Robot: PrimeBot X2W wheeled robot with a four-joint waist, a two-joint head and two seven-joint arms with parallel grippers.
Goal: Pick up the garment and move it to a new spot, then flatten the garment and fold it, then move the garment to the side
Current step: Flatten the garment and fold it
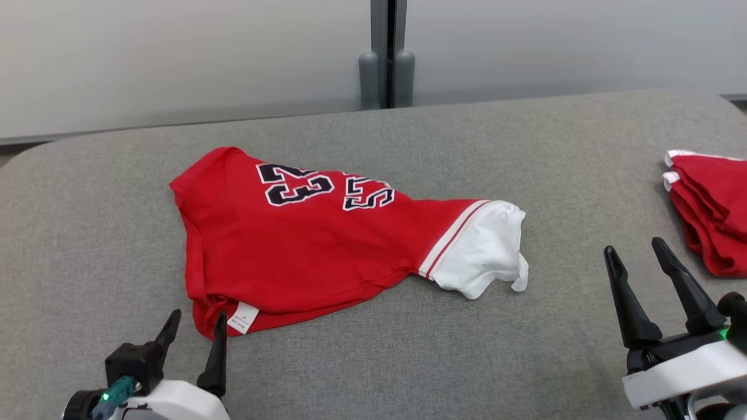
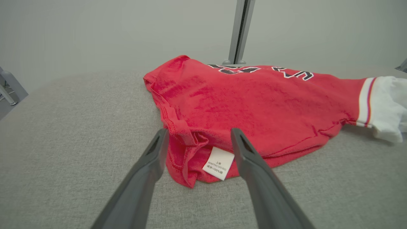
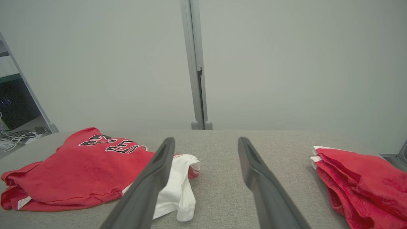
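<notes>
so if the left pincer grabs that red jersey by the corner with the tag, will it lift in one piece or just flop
Probably flop: the red jersey lies rumpled and doubled over, so it looks soft. The white sleeve would likely drag behind. The bunched hem by the tag may give the open left pincer several layers.

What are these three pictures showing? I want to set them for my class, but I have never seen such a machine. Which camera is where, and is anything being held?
It is a two-armed robot at a grey padded table. One picture looks down from its head; the other two look along each arm's two dark fingers.

On the table lies a crumpled red shirt with a white sleeve and a small white label. At the right edge sits a folded red pile.

The left gripper has its jaws open just short of the shirt's near corner by the label. The right gripper is open over bare table. Nothing is held.
</notes>
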